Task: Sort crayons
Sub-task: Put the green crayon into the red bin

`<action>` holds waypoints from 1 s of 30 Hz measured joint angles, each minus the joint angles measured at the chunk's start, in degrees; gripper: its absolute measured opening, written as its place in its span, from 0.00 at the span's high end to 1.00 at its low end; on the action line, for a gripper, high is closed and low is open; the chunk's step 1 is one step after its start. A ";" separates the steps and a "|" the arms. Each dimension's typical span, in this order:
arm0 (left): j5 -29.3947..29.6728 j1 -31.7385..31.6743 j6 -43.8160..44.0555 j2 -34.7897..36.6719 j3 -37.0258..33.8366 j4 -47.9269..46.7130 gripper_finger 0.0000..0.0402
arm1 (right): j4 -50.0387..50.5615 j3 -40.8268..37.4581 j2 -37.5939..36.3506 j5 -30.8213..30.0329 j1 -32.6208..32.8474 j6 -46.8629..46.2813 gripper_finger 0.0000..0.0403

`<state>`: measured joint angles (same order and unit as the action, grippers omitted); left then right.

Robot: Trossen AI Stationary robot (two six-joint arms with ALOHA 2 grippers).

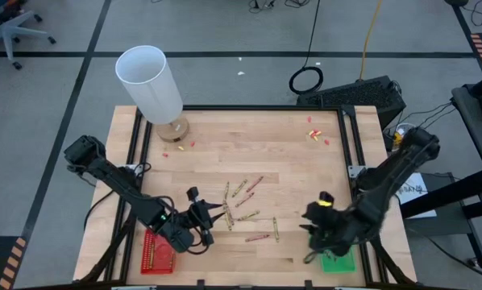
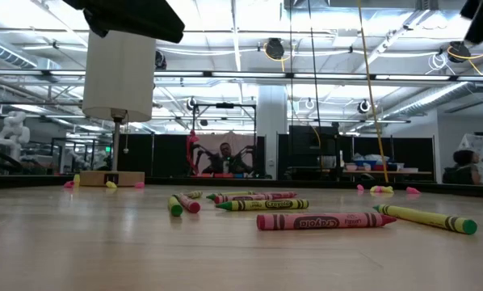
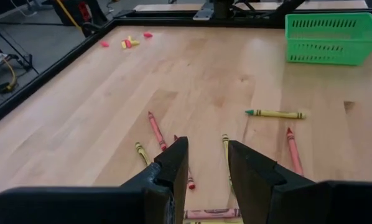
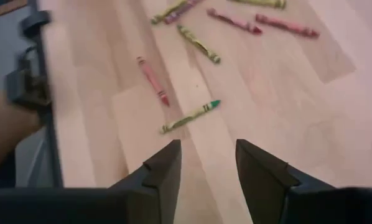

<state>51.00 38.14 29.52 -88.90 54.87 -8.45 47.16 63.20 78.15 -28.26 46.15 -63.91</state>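
Left gripper: We are seeing the left gripper [image 1: 209,216] hanging well above the table near the front, its jaws standing partly apart and holding nothing.

Left fingers: In the left wrist view its two dark fingers [image 3: 173,168] are pointing out over the crayons, with some of them showing in the gap.

Right gripper: We are seeing the right gripper [image 4: 206,163] over the front right of the table, its jaws standing partly apart and holding nothing.

Crayons: The crayons [image 1: 243,206] are lying loose on the wood in the middle of the table, between the two grippers. Some are red and some are yellow-green. In the low view a red crayon [image 2: 322,221] is lying flat nearest to us.

Green basket: A green basket [image 1: 336,260] is sitting at the front right edge, partly under the right arm.

Red basket: A red basket [image 1: 158,252] is sitting at the front left edge, just beside the left gripper.

Lamp: A lamp with a white shade [image 1: 149,82] is standing at the back left corner.

Scraps: Tiny red and yellow scraps [image 1: 314,135] are lying near the back right.

Table: The wooden table [image 1: 225,137] is holding all of it.
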 joint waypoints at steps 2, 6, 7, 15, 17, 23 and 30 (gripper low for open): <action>-0.17 -0.06 0.00 -0.01 0.00 0.03 0.72 | -3.48 -0.02 3.22 1.23 -1.44 -2.05 0.62; -0.21 -0.04 -0.33 0.00 0.00 0.01 0.72 | -10.72 -0.02 9.01 2.73 -3.45 -3.21 0.58; -0.21 -0.04 -0.33 0.00 0.00 0.03 0.72 | -11.86 -0.02 10.17 2.79 -3.97 -4.46 0.57; -1.68 -0.04 -0.26 -0.01 0.00 0.07 0.72 | -14.22 -0.03 18.31 2.76 -7.26 -16.09 0.57; -1.71 0.03 -0.17 -0.01 0.00 0.17 0.72 | -14.89 -0.04 20.20 2.74 -7.60 -18.13 0.57; -2.90 0.12 0.05 -0.02 0.00 0.22 0.72 | -22.32 -0.04 24.91 2.63 -8.56 -19.43 0.58; -3.29 0.14 0.04 -0.02 0.00 0.22 0.72 | -25.33 -0.04 28.02 0.59 -8.72 -19.65 0.58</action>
<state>47.71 38.28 29.56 -88.92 54.87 -8.23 21.84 63.16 106.17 -27.67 37.43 -83.56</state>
